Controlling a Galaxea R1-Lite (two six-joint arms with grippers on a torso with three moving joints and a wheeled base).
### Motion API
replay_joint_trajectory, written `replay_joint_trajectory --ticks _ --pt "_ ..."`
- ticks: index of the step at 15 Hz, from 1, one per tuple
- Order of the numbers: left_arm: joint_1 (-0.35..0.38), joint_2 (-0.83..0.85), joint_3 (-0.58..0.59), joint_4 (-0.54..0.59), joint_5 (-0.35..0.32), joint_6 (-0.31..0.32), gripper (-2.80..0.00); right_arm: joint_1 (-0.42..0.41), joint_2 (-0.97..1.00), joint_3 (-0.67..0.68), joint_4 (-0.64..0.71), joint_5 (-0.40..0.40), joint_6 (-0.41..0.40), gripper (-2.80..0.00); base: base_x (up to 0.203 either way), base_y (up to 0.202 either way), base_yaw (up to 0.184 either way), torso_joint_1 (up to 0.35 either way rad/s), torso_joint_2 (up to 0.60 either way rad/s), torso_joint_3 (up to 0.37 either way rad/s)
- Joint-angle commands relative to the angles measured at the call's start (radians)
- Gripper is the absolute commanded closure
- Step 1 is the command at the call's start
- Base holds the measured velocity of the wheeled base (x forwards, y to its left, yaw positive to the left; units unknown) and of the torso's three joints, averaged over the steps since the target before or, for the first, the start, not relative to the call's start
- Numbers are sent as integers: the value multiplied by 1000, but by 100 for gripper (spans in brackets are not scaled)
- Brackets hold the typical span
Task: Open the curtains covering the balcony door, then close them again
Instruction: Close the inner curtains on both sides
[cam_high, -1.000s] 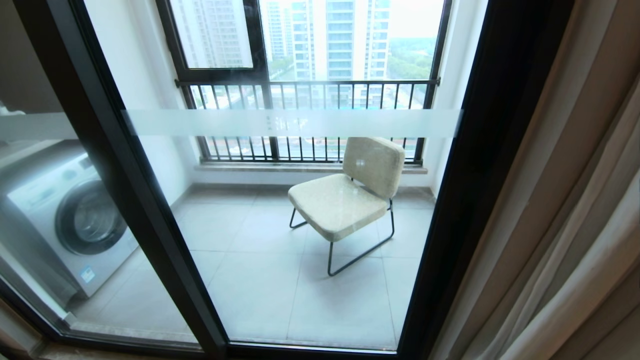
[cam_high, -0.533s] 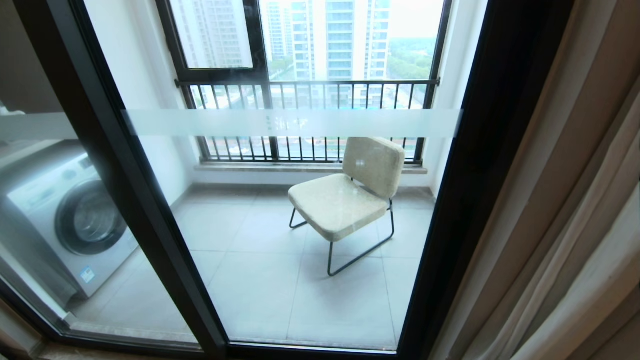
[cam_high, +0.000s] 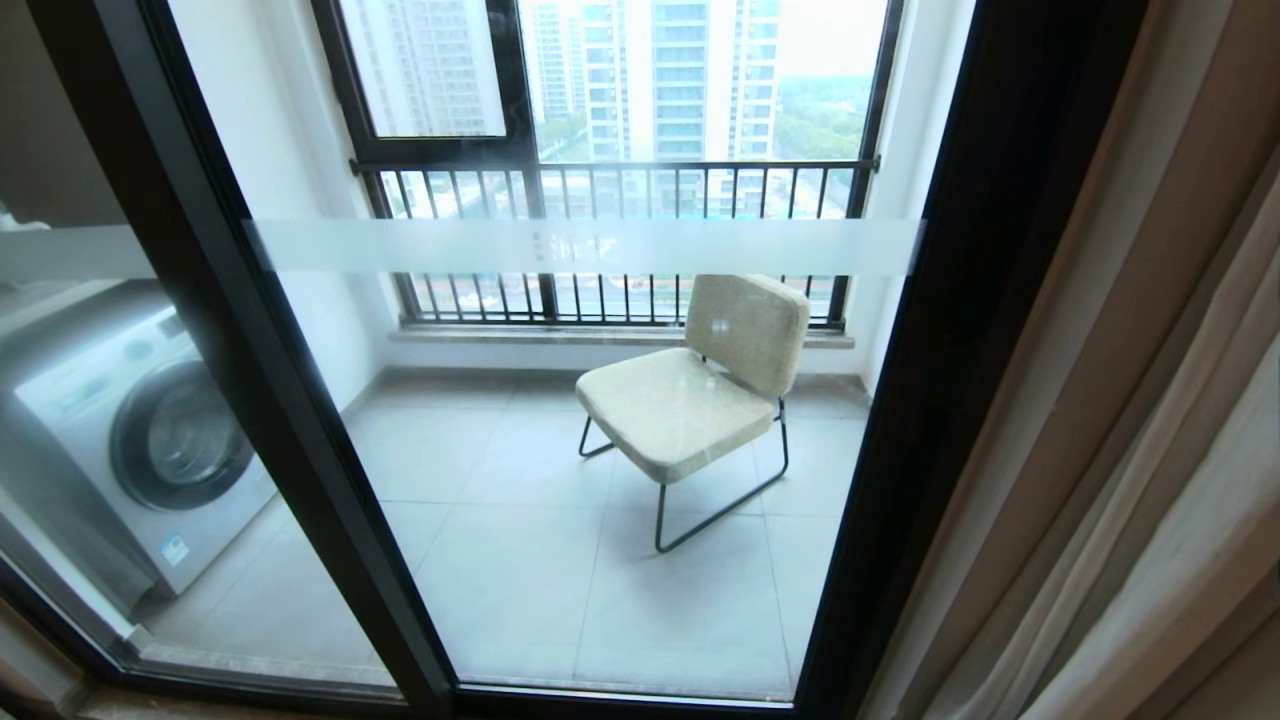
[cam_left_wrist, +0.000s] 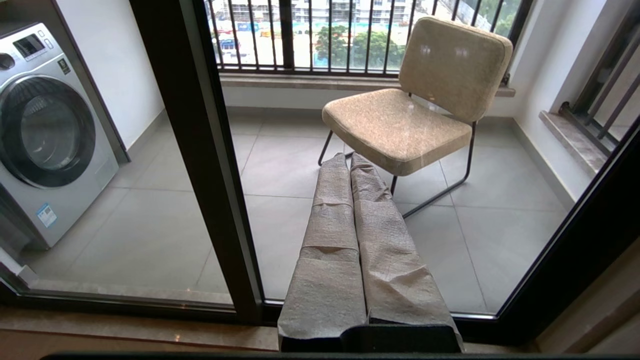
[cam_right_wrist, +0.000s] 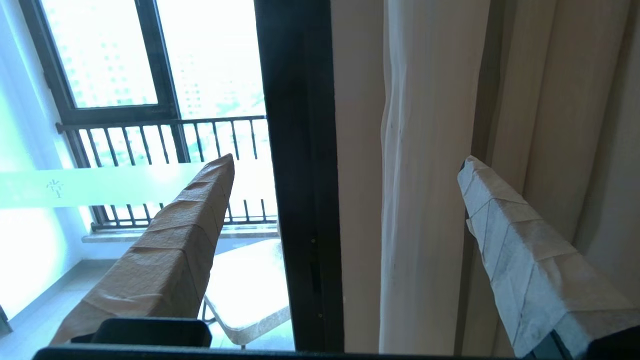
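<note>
Looking from the head, the curtains (cam_high: 1130, 420) hang bunched at the right, and the balcony door (cam_high: 590, 400) is uncovered. At the left wrist, the left gripper (cam_left_wrist: 348, 161) is pressed together, holding nothing. At the right wrist, the right gripper (cam_right_wrist: 345, 165) stands wide apart, empty, near the curtains (cam_right_wrist: 430, 200).

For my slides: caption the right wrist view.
Right gripper, fingers spread, faces bunched curtains beside the balcony door.
</note>
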Motion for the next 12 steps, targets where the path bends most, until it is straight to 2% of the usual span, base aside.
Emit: replay_joint_trajectory --ticks 1,3,10,11,12 --pt "0 0 0 0 1 -1 0 0 -137 61 16 3 -14 -280 0 0 0 0 0 0" --pt "0 0 0 0 1 -1 0 0 -163 77 50 4 -20 -280 0 0 0 0 0 0" --pt "0 0 0 0 1 -1 0 1 -174 91 49 7 -22 -275 0 0 0 0 0 0" --pt "0 0 0 0 1 -1 0 1 -177 96 49 7 -21 0 0 0 0 0 0 0" --pt "0 0 0 0 1 -1 0 1 -179 99 49 7 -20 0 0 0 0 0 0 0"
